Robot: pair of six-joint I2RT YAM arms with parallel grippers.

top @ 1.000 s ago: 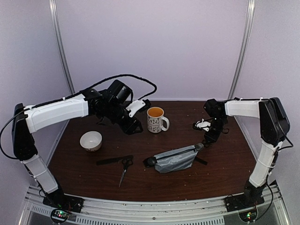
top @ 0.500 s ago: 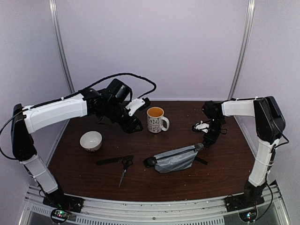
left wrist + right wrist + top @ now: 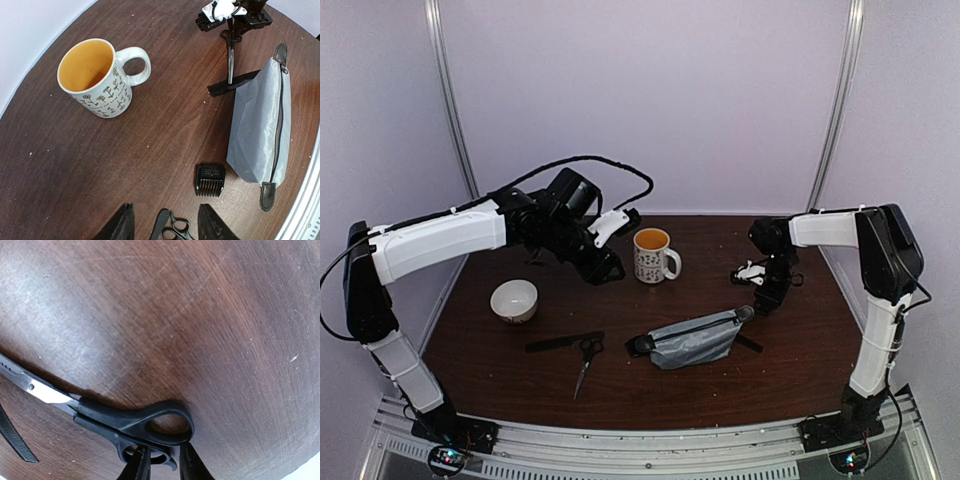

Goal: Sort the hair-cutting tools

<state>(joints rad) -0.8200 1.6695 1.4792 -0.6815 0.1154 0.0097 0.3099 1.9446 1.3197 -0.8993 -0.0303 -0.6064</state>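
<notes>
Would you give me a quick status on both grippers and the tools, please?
Left gripper open, empty, near mug. Right gripper closing on scissors at handle ring. Blade tip by comb, next to grey pouch.

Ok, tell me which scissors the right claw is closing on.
The pair by the pouch, its black handle between the right claw's still-open fingers. The other pair lies free at the front left, beside a comb.

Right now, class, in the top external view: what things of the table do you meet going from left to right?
White bowl → near scissors → patterned mug → far scissors, at the fingers of the right tool.
</notes>
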